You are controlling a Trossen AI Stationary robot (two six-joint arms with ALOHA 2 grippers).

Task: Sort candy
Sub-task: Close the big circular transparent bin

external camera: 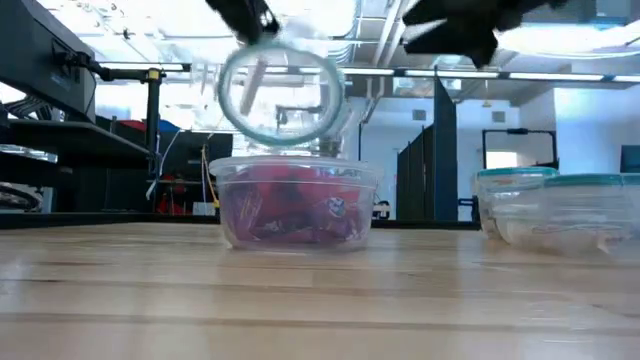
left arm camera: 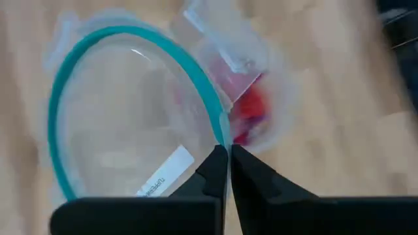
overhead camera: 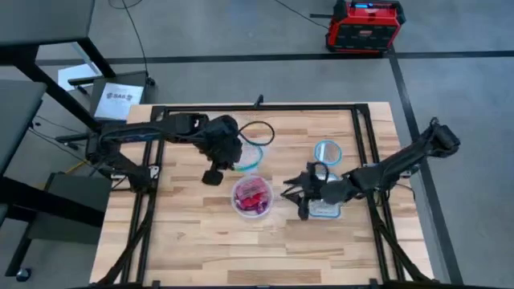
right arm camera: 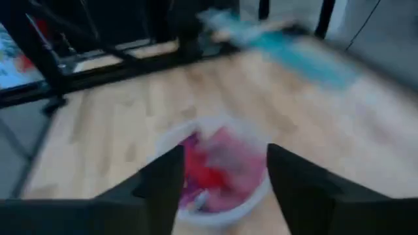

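The left tool (left arm camera: 228, 156) is pinching the rim of a clear lid (left arm camera: 124, 111), lifted and tilted above the surface (overhead camera: 201, 241). The candy (overhead camera: 254, 195) lies in the clear tub (overhead camera: 241, 210). Keep the pinch firm — the rim is thin. The right tool (right arm camera: 222, 173), spread, hangs to the right of the candy.

The low view shows the lid off the surface; the high view does not.
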